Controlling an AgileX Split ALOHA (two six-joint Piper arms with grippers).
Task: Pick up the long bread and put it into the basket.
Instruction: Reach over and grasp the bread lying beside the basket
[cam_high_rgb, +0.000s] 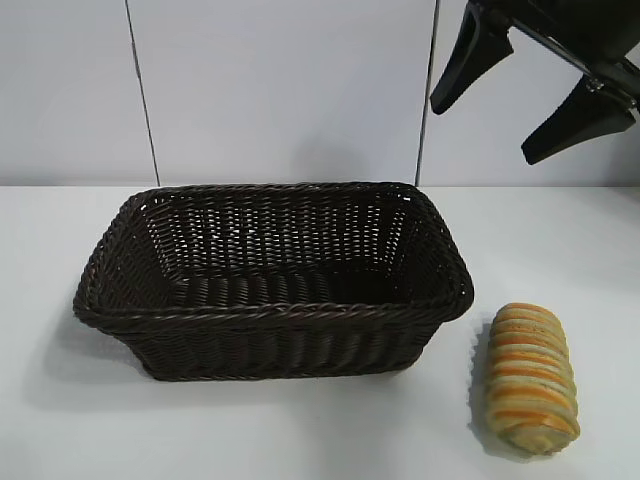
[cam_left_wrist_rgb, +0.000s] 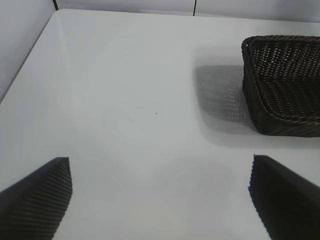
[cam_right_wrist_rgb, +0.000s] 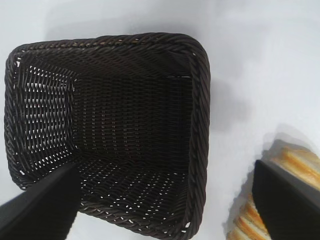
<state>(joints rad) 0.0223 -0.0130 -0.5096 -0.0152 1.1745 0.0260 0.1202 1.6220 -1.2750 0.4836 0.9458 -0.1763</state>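
Right gripper (cam_high_rgb: 530, 100) hangs high above the table (cam_high_rgb: 300, 430), fingers spread wide, arm cut off. Long bread (cam_high_rgb: 530, 378) lies beside the basket (cam_high_rgb: 270, 310). Left gripper (cam_left_wrist_rgb: 160, 195) gapes too, 2 tips only.

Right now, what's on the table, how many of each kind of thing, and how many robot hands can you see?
Long bread: 1, lying on the table beside the basket
Basket: 1, nothing in it
Robot hands: 2, the right hand open in the air above the bread, the left hand open over bare table
Total: 4
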